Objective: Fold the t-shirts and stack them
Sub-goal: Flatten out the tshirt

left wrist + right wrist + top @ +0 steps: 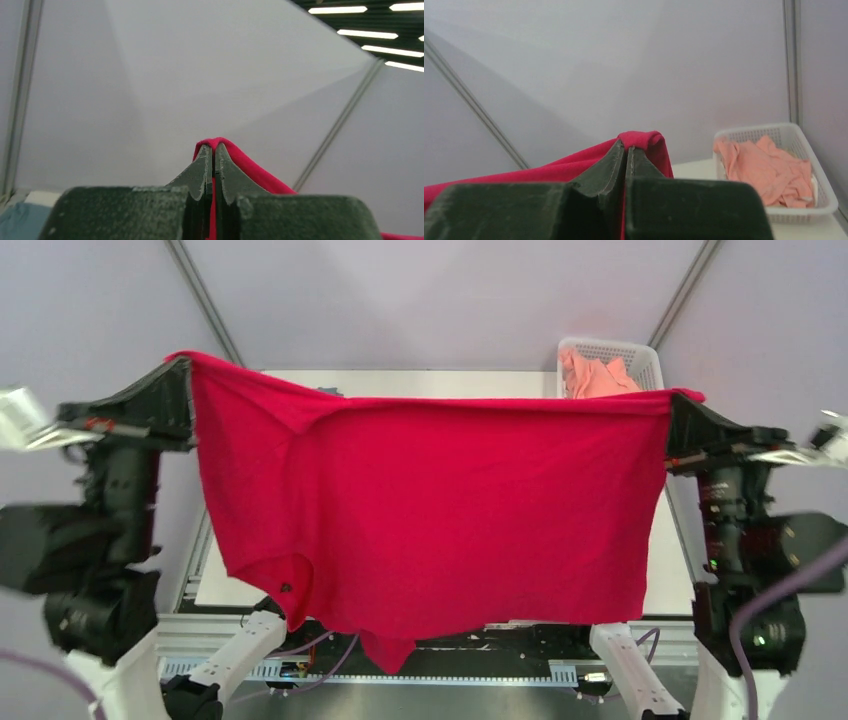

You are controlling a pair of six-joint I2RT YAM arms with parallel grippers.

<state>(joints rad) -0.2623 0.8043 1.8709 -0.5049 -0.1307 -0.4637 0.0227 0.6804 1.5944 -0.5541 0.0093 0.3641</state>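
Observation:
The crimson red t-shirt (450, 510) hangs spread wide in the air above the table, stretched between my two grippers. My left gripper (185, 370) is shut on its upper left corner; in the left wrist view (215, 147) red cloth (250, 170) bunches over the closed fingertips. My right gripper (678, 400) is shut on the upper right corner; in the right wrist view (626, 147) the cloth (644, 140) folds over the tips. The salmon pink t-shirt (597, 375) lies crumpled in the basket, also in the right wrist view (769, 170). A blue-grey cloth (20, 220) shows at the lower left of the left wrist view.
The white mesh basket (642, 355) stands at the table's far right corner, also in the right wrist view (824, 205). The white table (670, 570) lies below the hanging shirt, mostly hidden by it. Grey tent walls surround the workspace.

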